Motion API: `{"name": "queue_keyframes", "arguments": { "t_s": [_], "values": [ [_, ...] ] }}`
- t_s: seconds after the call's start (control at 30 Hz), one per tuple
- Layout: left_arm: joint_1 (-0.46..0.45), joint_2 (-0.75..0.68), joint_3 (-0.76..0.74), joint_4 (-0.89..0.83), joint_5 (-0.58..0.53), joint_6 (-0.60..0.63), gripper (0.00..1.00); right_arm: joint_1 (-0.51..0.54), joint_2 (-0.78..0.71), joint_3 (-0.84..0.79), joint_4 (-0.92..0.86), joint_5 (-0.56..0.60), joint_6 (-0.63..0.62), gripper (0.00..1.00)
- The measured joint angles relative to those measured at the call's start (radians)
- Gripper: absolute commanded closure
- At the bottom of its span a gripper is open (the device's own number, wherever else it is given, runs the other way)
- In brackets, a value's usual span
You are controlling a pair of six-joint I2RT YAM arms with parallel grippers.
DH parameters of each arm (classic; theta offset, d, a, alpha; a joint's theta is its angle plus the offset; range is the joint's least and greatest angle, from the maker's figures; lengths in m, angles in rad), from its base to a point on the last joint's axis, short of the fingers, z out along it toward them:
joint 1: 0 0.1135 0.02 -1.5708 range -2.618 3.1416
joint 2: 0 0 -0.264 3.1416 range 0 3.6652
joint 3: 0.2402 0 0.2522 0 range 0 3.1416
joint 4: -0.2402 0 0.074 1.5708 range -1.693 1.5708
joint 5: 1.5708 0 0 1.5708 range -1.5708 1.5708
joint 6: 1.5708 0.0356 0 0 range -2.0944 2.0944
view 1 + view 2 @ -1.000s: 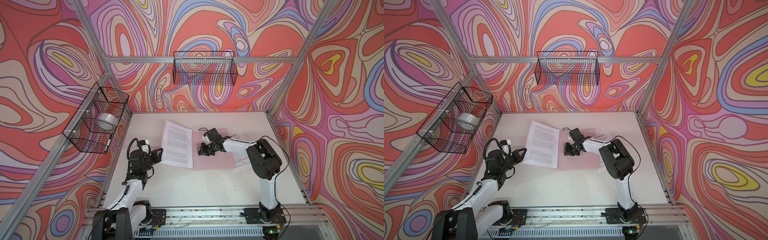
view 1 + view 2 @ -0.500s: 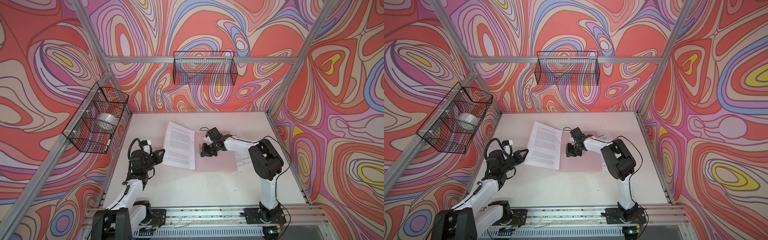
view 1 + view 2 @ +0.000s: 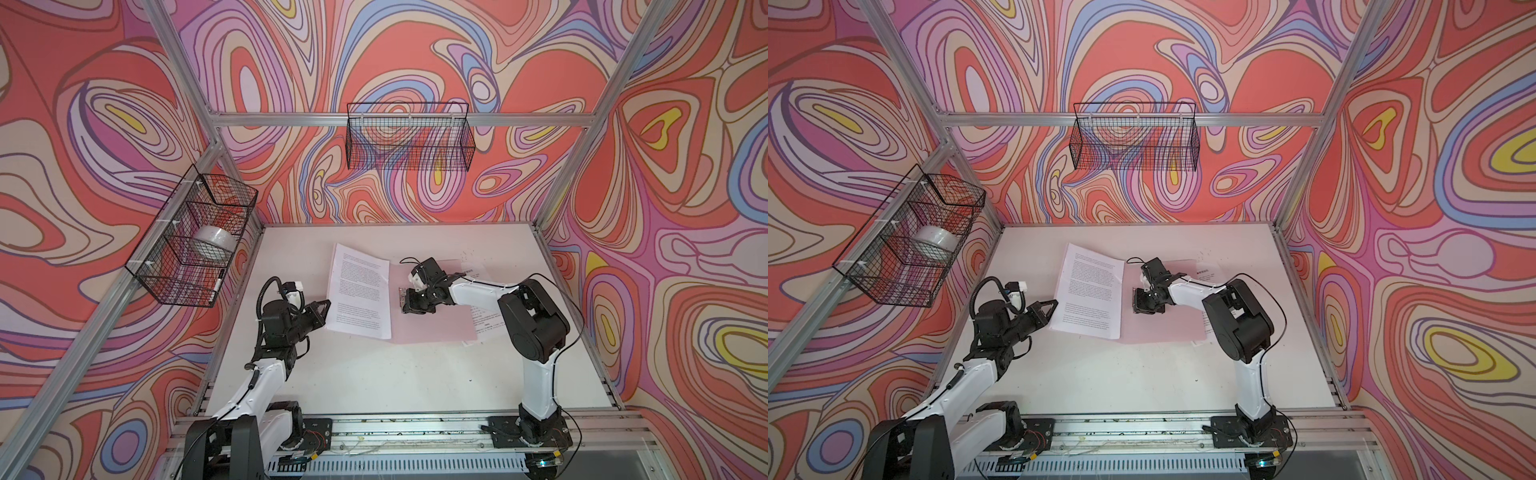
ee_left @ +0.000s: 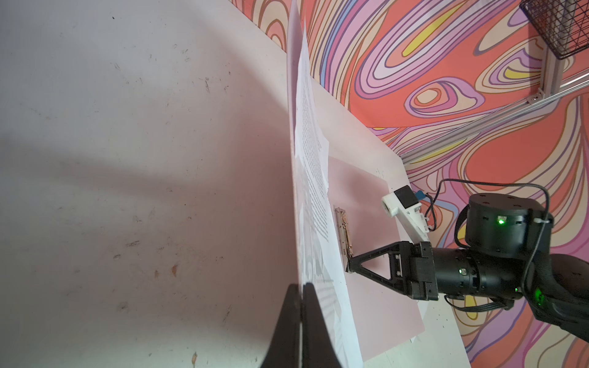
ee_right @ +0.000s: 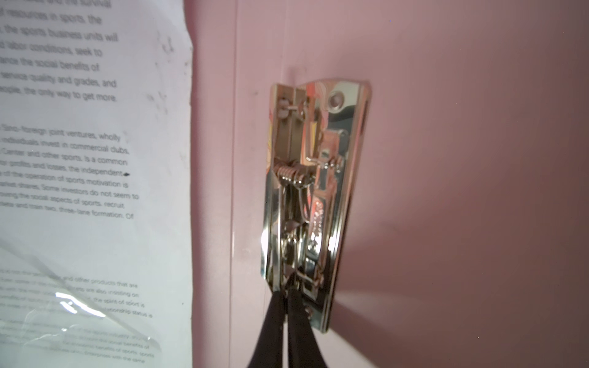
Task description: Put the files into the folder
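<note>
Since the files (image 3: 361,291) probably had to slip under it, the right gripper (image 5: 285,296) was pinched shut on the metal clip (image 5: 312,197) of the folder (image 3: 432,328), which lay open mid-table. The left gripper (image 4: 301,286) clamped the sheets' left edge, keeping them raised just left of the spine.

The pink folder (image 3: 432,328) is lying open in the middle of the table (image 3: 374,374), its left cover raised, with its shiny metal clip (image 5: 315,197) sitting just right of the spine crease. A stack of white printed pages (image 3: 359,291) covers the left half, outer edge lifted up. A few other printed sheets (image 3: 484,322) poke out from under the folder's right edge.
</note>
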Motion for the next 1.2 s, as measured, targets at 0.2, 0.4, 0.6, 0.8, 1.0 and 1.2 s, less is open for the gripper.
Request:
{"name": "queue_keyframes", "arguments": {
  "t_s": [0.2, 0.4, 0.6, 0.8, 1.0, 1.2],
  "values": [
    [0.0, -0.003, 0.0, -0.001, -0.001, 0.007, 1.0, -0.01, -0.025, -0.003, -0.006, -0.04, 0.04, 1.0],
    [0.001, -0.015, 0.0, -0.003, -0.004, 0.009, 1.0, -0.014, -0.062, 0.011, -0.062, -0.065, 0.073, 0.93],
    [0.002, -0.015, 0.0, -0.003, -0.01, 0.01, 1.0, -0.027, -0.127, 0.011, -0.045, -0.118, 0.126, 0.73],
    [0.002, -0.024, 0.0, -0.006, -0.019, 0.01, 1.0, -0.05, -0.199, 0.032, -0.055, -0.122, 0.114, 0.92],
    [0.002, -0.107, -0.012, -0.03, -0.052, 0.015, 1.0, -0.056, -0.209, -0.036, -0.051, -0.107, 0.13, 0.9],
    [0.003, -0.135, -0.03, -0.039, -0.082, 0.018, 1.0, -0.041, -0.21, -0.163, -0.034, -0.108, 0.163, 0.88]
  ]
}}
